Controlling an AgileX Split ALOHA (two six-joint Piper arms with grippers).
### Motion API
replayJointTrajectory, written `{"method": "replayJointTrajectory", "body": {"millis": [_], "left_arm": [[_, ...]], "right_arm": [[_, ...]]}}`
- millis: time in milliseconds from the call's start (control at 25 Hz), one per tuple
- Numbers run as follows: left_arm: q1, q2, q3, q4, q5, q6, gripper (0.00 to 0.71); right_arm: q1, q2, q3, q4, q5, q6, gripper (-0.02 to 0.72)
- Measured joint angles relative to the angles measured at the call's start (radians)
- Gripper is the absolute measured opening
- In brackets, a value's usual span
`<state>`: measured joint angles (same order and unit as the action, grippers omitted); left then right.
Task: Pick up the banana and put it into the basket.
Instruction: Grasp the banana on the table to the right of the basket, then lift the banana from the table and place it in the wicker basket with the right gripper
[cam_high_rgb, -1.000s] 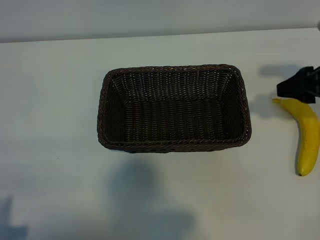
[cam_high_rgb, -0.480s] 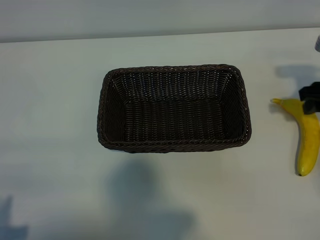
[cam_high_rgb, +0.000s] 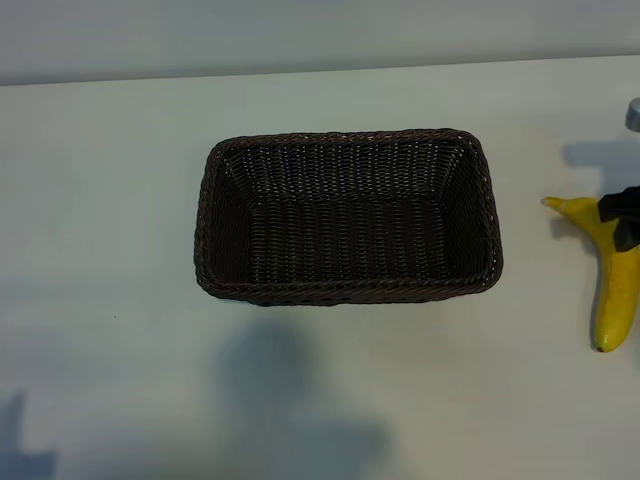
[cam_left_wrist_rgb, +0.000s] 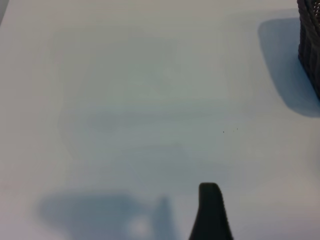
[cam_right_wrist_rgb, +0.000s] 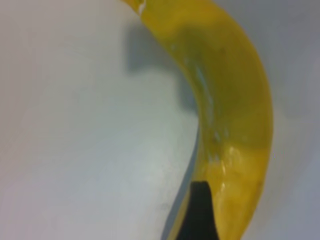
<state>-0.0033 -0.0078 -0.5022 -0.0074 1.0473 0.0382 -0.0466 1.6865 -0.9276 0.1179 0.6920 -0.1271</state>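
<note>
The yellow banana (cam_high_rgb: 612, 280) lies on the white table at the far right, apart from the dark brown wicker basket (cam_high_rgb: 350, 292), which holds nothing. My right gripper (cam_high_rgb: 626, 214) hovers over the banana's stem half, partly cut off by the exterior view's right edge. In the right wrist view the banana (cam_right_wrist_rgb: 235, 100) fills the picture, and one dark finger (cam_right_wrist_rgb: 201, 212) overlaps its inner curve. The other finger is out of frame, so the jaws stand open. The left arm is outside the exterior view. Its one visible finger (cam_left_wrist_rgb: 210, 212) hangs over bare table, open and holding nothing.
A corner of the basket (cam_left_wrist_rgb: 311, 40) shows at the edge of the left wrist view. The table's far edge (cam_high_rgb: 320, 70) runs behind the basket. Arm shadows fall on the near table (cam_high_rgb: 290, 400).
My right gripper has slid to the right over the banana's stem end and is now mostly past the picture's edge. Banana and basket have not moved.
</note>
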Motion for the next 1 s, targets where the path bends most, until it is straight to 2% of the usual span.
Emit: {"method": "replayJointTrajectory", "body": {"millis": [680,760,880,1000], "left_arm": [[0.0,0.0,0.001,0.0,0.0,0.0,0.55],[0.0,0.0,0.001,0.0,0.0,0.0,0.55],[0.0,0.0,0.001,0.0,0.0,0.0,0.55],[0.0,0.0,0.001,0.0,0.0,0.0,0.55]], "right_arm": [[0.0,0.164,0.0,0.017,-0.051,0.0,0.592],[0.0,0.169,0.0,0.017,-0.053,0.0,0.565],[0.0,0.166,0.0,0.019,-0.053,0.0,0.413],[0.0,0.141,0.0,0.019,-0.044,0.001,0.417]]}}
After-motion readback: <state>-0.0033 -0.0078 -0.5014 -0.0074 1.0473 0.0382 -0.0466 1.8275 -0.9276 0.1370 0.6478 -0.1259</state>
